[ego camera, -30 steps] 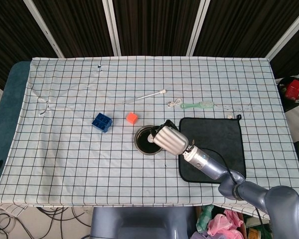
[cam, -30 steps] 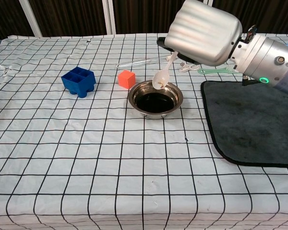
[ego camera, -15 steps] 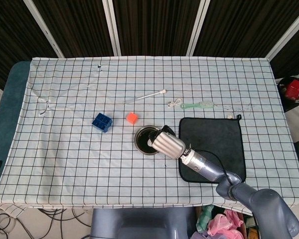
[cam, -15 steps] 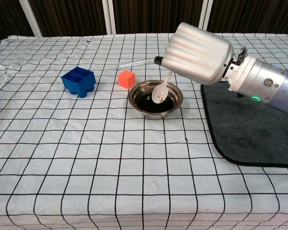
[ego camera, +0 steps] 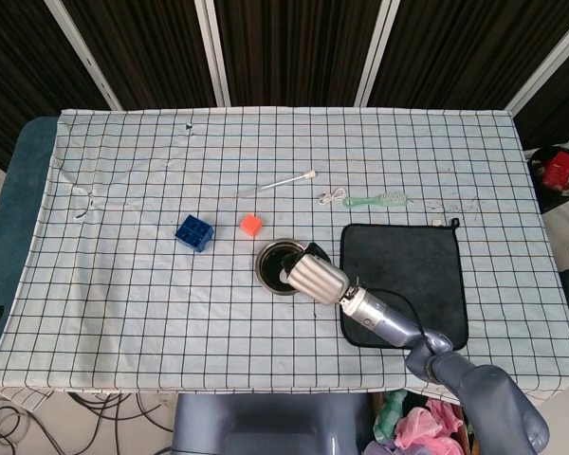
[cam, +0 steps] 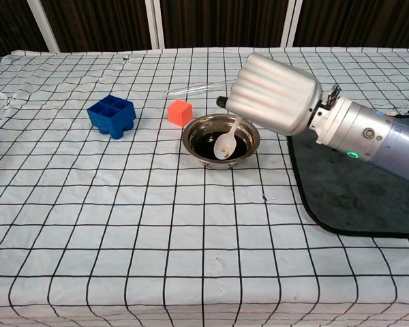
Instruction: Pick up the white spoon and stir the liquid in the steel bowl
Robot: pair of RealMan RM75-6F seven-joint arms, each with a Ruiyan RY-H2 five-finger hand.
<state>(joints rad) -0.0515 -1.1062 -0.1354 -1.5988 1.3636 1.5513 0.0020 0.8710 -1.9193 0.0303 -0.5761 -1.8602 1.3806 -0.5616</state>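
Checked white cloth (cam: 123,225) with a black grid covers the table; no brand, label or readable writing shows on anything in either view. Nearest the camera lies bare cloth, creased at the front edge. Right hand (cam: 273,92) hangs just above the far-right rim of the steel bowl (cam: 195,152), back plate facing out, fingers closed round the handle of the white spoon (cam: 226,142). Spoon slants down and left from under the hand, its scoop inside the bowl at the surface of the dark liquid (cam: 208,143). Black mat (cam: 354,191) lies under the forearm, to the right of the hand. Orange cube (cam: 180,112) sits left of the hand, just beyond the bowl; blue compartment block (cam: 112,116) stands further left. Beyond the hand lie a thin stick with a white tip (ego camera: 283,181) and a green comb (ego camera: 379,200). Dark slatted panels with white frames (ego camera: 294,47) close the far side. Left hand appears in neither view.
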